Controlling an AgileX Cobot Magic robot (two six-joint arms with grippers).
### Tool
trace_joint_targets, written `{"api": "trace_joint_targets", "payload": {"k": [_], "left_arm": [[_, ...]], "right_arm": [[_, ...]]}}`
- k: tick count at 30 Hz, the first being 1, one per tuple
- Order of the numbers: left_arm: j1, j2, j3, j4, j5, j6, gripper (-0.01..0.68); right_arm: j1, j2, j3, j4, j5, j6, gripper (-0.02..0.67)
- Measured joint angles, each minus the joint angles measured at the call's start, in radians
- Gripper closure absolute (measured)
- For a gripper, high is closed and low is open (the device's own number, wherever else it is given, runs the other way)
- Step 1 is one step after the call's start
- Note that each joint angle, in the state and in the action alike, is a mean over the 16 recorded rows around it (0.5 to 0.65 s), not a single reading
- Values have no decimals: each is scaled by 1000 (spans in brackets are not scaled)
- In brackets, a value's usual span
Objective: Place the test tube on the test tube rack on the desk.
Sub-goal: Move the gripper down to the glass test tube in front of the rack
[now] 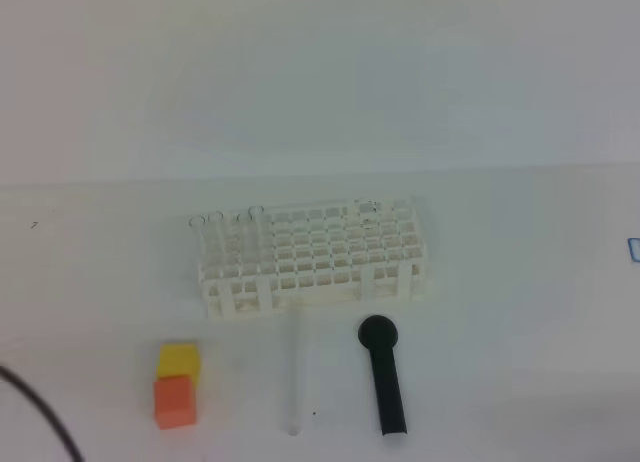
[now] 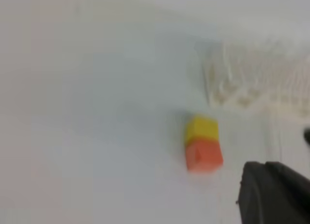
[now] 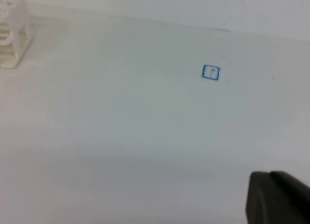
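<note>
White desk (image 1: 520,382) held the rack (image 1: 315,257) far of centre; the tube (image 1: 295,372) lay flat near it, left of a black stick (image 1: 384,377). Nothing was picked up yet. Both grippers sat pressed together, empty, well apart from the tube.

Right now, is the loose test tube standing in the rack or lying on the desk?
Lying flat on the desk, in front of the test tube rack: the test tube sits beside the black tool.
</note>
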Motion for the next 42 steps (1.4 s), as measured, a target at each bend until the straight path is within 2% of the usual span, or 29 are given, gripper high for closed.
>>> {"api": "trace_joint_targets", "payload": {"k": [6,9,13,17,23,27,30,34,37,42], "left_arm": [[-7,294,-129,-185,224,238,674],[-35,424,-169,-271,263,315,674],[-114,573,-213,-309,248,348,674],[-241,713,-277,-224,231,253,674],[-451,914,-414,-14,238,5,674],[-546,1044,-521,102,262,-153,674],[-584,1133,-597,150,287,-230,669],[-599,1228,-679,159,300,-268,638],[-599,1287,-723,149,302,-275,586],[-599,1370,-765,146,299,-284,461]], "right_arm": [[0,0,0,0,0,0,650],[0,0,0,0,0,0,650],[0,0,0,0,0,0,650],[0,0,0,0,0,0,650],[0,0,0,0,0,0,650],[0,0,0,0,0,0,650],[0,0,0,0,0,0,650],[0,0,0,0,0,0,650],[0,0,0,0,0,0,650],[0,0,0,0,0,0,650]]}}
